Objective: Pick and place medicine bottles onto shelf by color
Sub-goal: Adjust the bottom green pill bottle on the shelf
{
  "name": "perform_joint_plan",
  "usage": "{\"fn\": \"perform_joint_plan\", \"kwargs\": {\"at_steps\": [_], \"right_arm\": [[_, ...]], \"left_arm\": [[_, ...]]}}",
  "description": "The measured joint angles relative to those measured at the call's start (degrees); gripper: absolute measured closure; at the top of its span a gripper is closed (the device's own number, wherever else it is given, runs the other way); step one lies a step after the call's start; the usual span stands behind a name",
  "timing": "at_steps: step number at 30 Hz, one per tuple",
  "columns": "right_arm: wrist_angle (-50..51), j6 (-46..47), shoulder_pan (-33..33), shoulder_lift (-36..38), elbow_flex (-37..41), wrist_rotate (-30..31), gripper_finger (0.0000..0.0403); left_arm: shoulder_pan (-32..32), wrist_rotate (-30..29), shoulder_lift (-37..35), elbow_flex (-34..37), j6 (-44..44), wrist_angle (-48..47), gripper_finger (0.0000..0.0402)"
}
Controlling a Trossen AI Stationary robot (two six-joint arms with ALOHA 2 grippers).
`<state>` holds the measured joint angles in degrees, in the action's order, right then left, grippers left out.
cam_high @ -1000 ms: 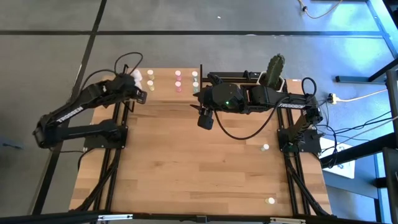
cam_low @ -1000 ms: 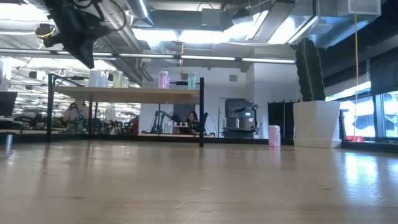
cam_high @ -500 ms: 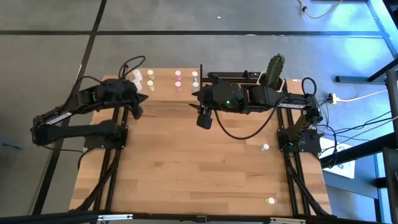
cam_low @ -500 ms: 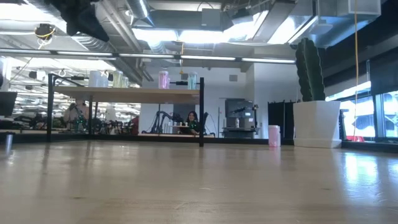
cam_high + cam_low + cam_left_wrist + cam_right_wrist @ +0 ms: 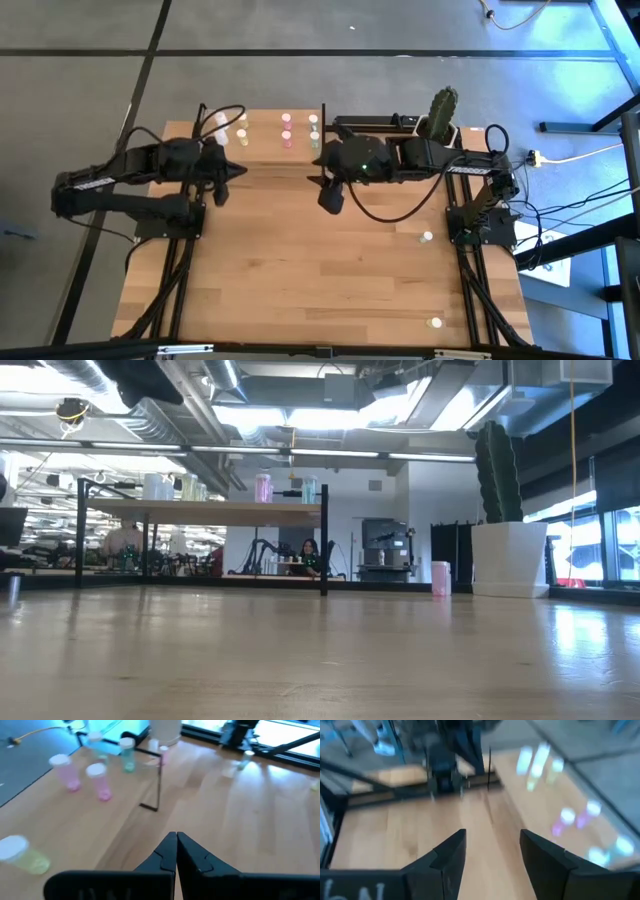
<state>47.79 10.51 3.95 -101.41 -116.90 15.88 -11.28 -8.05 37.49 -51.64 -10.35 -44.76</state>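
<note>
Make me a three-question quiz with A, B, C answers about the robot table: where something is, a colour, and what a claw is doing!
1. Where is the cactus pot?
A. far right corner of the table
B. middle of the table
C. on the shelf

2. What colour is the bottle nearest the left gripper in its wrist view?
A. blue
B. yellow
C. black

3. How is the right gripper?
A. shut on a bottle
B. open, empty
C. shut, empty

Answers: 1 A, the high view shows it there. 2 B, it looks yellow. 3 B, nothing sits between the spread fingers.

Wooden table [image 5: 320, 270] — shelf [image 5: 205, 511] with vials [image 5: 287, 129], cactus pot [image 5: 510, 559], a few stray vials [image 5: 427, 238].
</note>
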Motion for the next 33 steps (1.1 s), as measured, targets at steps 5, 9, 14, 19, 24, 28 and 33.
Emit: {"fn": "perform_joint_plan", "kwargs": {"at_steps": [5,9,14,19,24,28,33], "right_arm": [[12.03,8.24,0.83,0.35,0.0,-0.05,0.0214],[18.44,14.62,3.16,1.66,0.0,0.54,0.0214],[28.64,23.43,7.37,3.18,0.0,6.4,0.0214],[40.98,40.64,11.08,4.71,0.0,8.3,0.0214],[41.61,47.9,14.43,7.23,0.17,8.08,0.0215],[42.08,49.47,16.49,8.77,0.9,8.05,0.0215],[42.15,49.61,17.0,11.52,4.58,9.01,0.0215]], "left_arm": [[3.62,-0.22,-0.01,0.0,-0.1,2.24,0.0401],[6.57,-0.25,0.0,0.0,-1.5,3.63,0.0401],[10.53,-0.92,0.35,0.0,-2.98,5.99,0.0401],[14.43,-4.48,1.53,0.0,-4.16,7.65,0.0401],[17.89,-6.89,3.82,0.0,-5.81,9.25,0.0401],[20.27,-9.16,5.95,0.0,-6.34,10.82,0.0401],[22.35,-12.82,8.56,0.0,-7.33,13.59,0.0401]]}}
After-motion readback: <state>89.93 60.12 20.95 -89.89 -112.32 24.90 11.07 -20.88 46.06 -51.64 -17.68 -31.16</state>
